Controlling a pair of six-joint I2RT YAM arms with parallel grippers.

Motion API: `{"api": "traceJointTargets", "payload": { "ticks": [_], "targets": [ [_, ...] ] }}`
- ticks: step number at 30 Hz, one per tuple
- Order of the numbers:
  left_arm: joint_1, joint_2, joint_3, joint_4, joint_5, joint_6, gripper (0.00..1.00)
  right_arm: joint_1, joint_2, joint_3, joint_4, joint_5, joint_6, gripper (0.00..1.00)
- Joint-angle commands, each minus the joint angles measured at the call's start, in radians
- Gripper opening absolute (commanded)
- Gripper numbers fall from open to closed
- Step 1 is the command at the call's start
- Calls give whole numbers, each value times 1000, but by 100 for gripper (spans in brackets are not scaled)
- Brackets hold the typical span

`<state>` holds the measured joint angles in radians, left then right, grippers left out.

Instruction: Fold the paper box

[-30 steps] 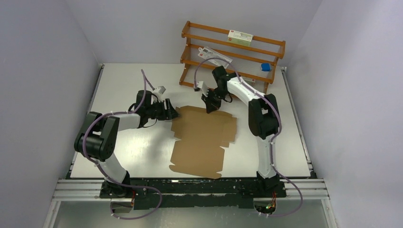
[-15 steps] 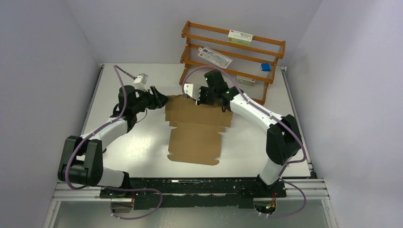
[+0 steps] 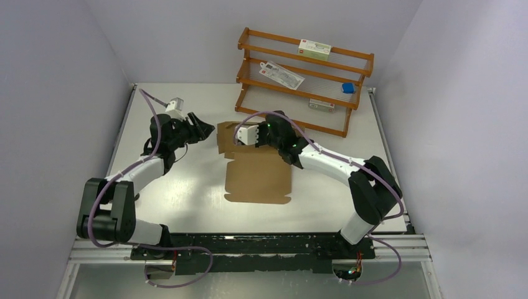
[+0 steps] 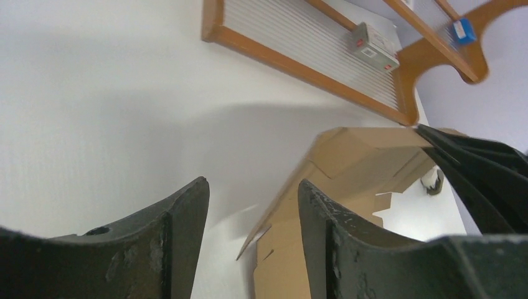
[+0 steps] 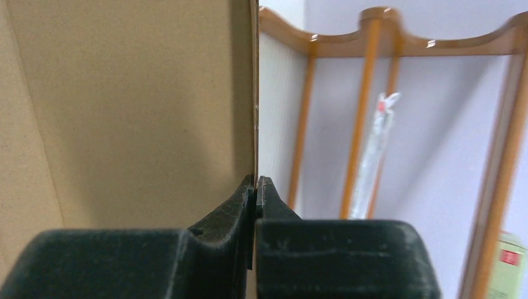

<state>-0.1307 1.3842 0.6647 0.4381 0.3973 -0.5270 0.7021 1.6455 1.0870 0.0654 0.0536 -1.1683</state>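
The paper box (image 3: pixel 258 177) is a brown cardboard sheet in mid-table. Its near part lies flat and its far part (image 3: pixel 225 138) stands folded up. My right gripper (image 3: pixel 241 141) is shut on the raised part's thin edge; in the right wrist view the jaws (image 5: pixel 255 184) pinch that edge, with the brown panel (image 5: pixel 124 93) filling the left side. My left gripper (image 3: pixel 205 129) hangs open just left of the raised flap. In the left wrist view its fingertips (image 4: pixel 252 187) frame bare table and the flap's corner (image 4: pixel 292 205), with nothing held.
A wooden rack (image 3: pixel 305 68) stands at the back, close behind the raised flap, holding a white and green carton (image 3: pixel 314 47), a flat packet (image 3: pixel 281 73) and a small blue item (image 3: pixel 348 88). White table (image 3: pixel 180 187) surrounds the sheet; grey walls enclose both sides.
The right gripper has swung the sheet's far part up and to the left, so the sheet looks shorter. The left arm has stretched out, moving its gripper farther back and left.
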Motion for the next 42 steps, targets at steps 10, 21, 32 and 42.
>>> {"api": "traceJointTargets", "payload": {
  "ticks": [10, 21, 32, 42],
  "targets": [
    [40, 163, 48, 23, 35, -34, 57, 148, -30, -278, 548, 216, -231, 0],
    [19, 179, -13, 82, 115, -55, 52, 271, -11, -432, 791, 341, -324, 0],
    [-10, 121, -107, 102, 93, -63, 44, 364, 37, -559, 959, 419, -380, 0],
    [-30, -8, -258, 86, -1, -134, 41, 450, 62, -618, 1077, 488, -429, 0]
  ]
}}
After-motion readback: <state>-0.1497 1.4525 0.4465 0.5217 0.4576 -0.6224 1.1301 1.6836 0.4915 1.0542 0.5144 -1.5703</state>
